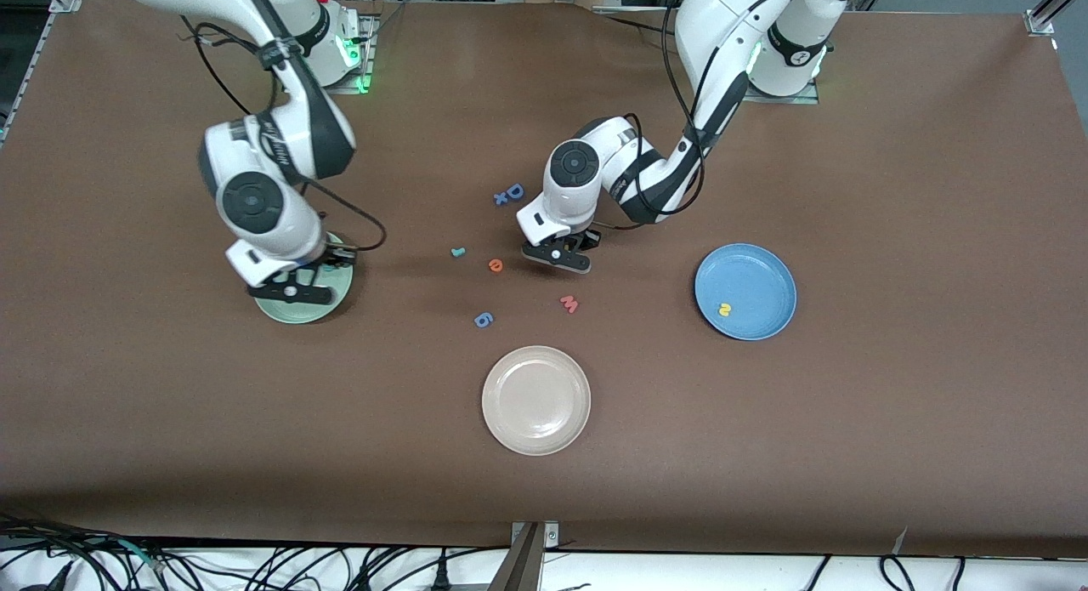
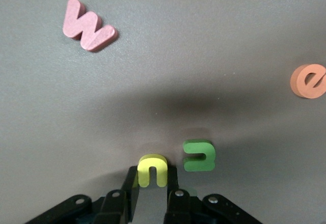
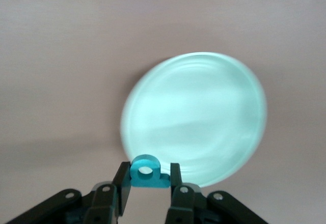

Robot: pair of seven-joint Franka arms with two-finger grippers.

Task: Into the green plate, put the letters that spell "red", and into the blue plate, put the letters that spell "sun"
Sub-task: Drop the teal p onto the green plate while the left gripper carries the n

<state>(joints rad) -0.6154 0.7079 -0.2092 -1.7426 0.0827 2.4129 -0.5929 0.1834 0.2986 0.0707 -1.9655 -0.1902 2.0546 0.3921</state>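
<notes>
My left gripper (image 1: pixel 557 259) is low at the table's middle, shut on the yellow "u" (image 2: pixel 152 170). The green "n" (image 2: pixel 199 156) lies flat right beside it. On the table toward the right arm's end from that gripper are the orange "e" (image 1: pixel 495 265) and the small teal "r" (image 1: pixel 458 252). The yellow "s" (image 1: pixel 724 309) rests in the blue plate (image 1: pixel 765 272). My right gripper (image 1: pixel 291 292) hangs over the green plate (image 1: pixel 316 312), shut on the teal "d" (image 3: pixel 147 173). In the right wrist view the green plate (image 3: pixel 193 117) lies just under the letter.
A pink "w" (image 1: pixel 569 304) and a blue "6"-like piece (image 1: pixel 483 320) lie nearer the front camera than the left gripper. A blue "D" with a small "x" (image 1: pixel 510 194) lies toward the bases. A cream plate (image 1: pixel 535 400) sits nearest the camera.
</notes>
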